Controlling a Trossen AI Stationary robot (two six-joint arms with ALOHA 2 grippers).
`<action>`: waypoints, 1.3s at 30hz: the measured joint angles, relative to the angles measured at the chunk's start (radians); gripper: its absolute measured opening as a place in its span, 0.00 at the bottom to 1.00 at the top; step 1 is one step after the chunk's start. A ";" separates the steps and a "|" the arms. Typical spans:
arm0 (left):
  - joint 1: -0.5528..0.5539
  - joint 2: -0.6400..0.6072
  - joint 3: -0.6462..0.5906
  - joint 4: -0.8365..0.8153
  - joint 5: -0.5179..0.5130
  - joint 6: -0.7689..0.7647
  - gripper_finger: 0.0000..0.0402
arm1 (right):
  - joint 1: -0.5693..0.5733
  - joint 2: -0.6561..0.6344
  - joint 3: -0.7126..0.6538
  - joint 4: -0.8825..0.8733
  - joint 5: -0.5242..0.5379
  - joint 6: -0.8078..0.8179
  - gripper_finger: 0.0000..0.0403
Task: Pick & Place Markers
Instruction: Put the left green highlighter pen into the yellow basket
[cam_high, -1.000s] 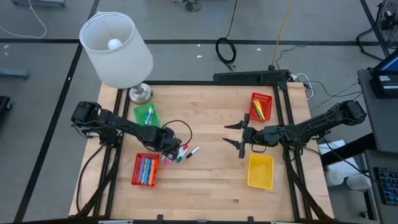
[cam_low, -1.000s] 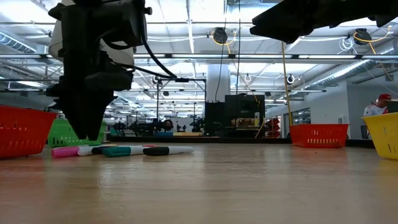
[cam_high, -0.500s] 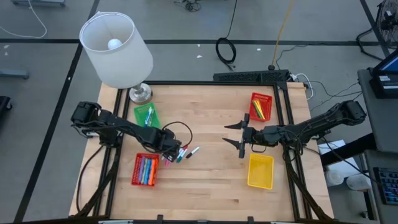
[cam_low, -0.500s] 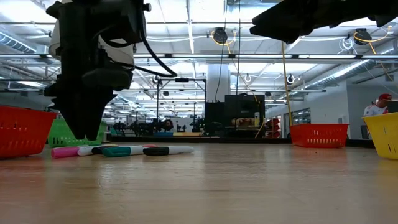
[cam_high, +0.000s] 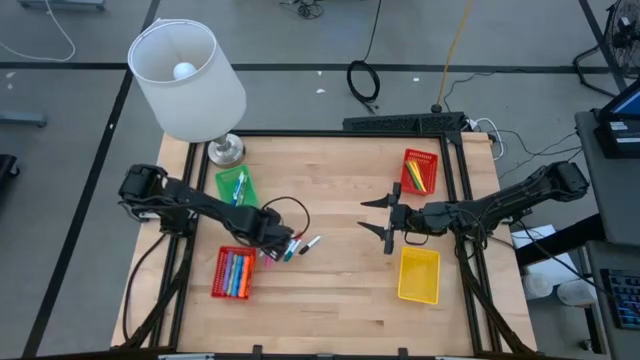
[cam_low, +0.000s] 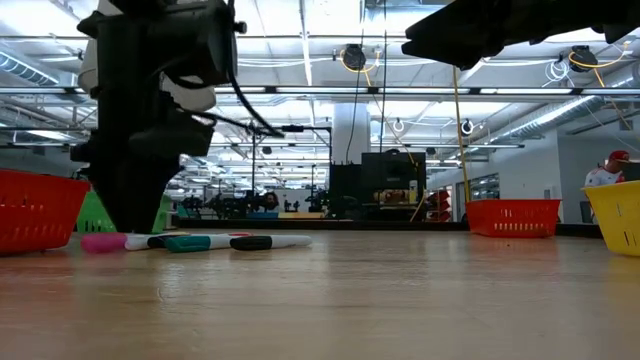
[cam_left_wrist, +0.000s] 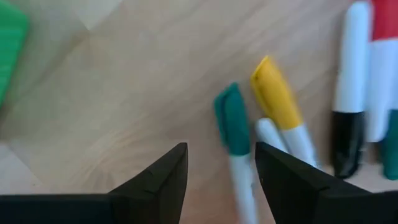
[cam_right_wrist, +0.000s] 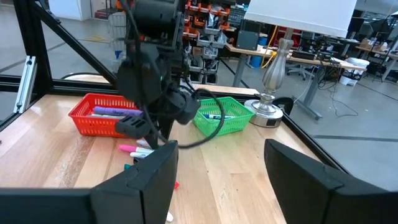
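Markers: loose cluster on desk, beside red basket. Left end effector low over the green-capped one, parted, empty. Centre your jaws on one barrel before closing. Right end effector waits wide, empty.

The left tool has descended to the light wooden desk, now hiding part of the pink marker.

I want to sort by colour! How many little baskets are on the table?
4: green basket near the lamp, red basket front-left, red basket back-right, yellow basket front-right.
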 joint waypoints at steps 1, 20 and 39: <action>0.000 0.017 0.000 0.001 0.008 0.001 0.49 | 0.000 0.000 0.000 0.000 0.000 0.000 0.56; 0.007 0.067 0.002 0.050 0.067 0.004 0.44 | 0.000 0.000 0.000 0.000 -0.002 0.000 0.56; 0.007 0.046 0.002 0.063 0.071 0.037 0.08 | 0.000 0.000 0.000 0.000 -0.002 0.000 0.56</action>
